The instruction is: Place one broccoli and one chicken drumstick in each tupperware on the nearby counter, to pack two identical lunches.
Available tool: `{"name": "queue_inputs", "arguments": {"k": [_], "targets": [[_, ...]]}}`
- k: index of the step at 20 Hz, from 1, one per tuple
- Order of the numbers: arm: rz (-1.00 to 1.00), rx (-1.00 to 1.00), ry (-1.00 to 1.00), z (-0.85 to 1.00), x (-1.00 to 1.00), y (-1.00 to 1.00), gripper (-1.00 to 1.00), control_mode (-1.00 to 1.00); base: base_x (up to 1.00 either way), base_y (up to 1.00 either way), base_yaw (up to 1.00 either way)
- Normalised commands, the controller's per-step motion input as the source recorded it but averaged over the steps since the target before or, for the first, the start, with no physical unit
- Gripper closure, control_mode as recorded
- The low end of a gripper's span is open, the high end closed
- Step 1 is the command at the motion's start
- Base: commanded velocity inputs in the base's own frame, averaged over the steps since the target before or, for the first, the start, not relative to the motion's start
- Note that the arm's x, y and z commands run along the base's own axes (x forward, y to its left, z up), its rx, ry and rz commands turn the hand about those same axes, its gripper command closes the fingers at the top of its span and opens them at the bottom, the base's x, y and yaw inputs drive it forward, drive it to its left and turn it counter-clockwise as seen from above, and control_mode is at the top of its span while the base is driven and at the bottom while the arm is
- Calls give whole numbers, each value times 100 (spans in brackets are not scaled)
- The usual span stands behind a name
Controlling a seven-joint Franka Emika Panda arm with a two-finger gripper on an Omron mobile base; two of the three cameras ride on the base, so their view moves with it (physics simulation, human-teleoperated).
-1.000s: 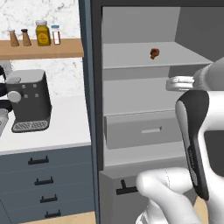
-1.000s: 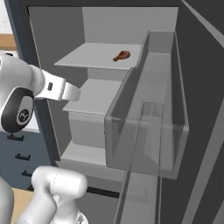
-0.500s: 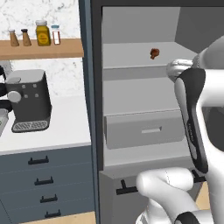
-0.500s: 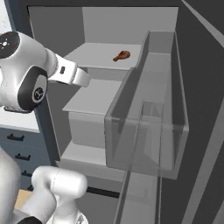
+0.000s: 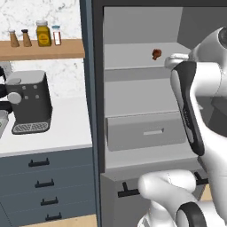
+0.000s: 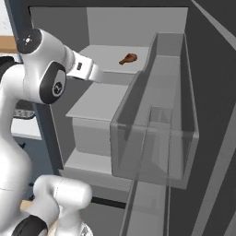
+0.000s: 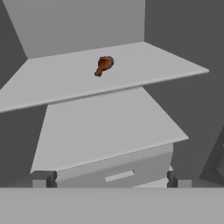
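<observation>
Now the open fridge (image 5: 146,111) is standing in front of the robot, and one chicken drumstick (image 5: 156,54) is lying alone on its upper shelf (image 7: 65,83), toward the back and well apart from the shelf's front edge. From the hand camera the drumstick (image 7: 103,65) is showing its plump end up and to the right, with the thin bone end pointing down and to the left. From the right base camera the same drumstick (image 6: 128,58) is sitting on that shelf just beyond the clear door bin (image 6: 156,133), which is hanging on the open fridge door at the right.

The jaws (image 7: 109,178) are standing fully open and are holding nothing; the two dark fingertips (image 7: 43,178) are showing far apart at the bottom of the hand camera. They are pointing into the fridge, about level with the upper shelf and above the grey drawer (image 5: 146,131), with the drumstick farther in, not touching them.

To the left of the fridge, the white tabletop (image 5: 57,133) is carrying a dark coffee machine (image 5: 29,102) over blue-grey cabinets. Above it, a wooden wall shelf (image 5: 42,48) is holding small bottles and jars (image 5: 43,33).
</observation>
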Motion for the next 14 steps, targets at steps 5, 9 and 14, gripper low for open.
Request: {"name": "queue_inputs", "arguments": {"k": [5,9,14], "targets": [[-2,0,0,0,59,-16,-100,-100,0,0,0],[-1,0,0,0,64,-15,-100,-100,0,0,0],[0,0,0,-1,72,-16,-100,-100,0,0,0]]}}
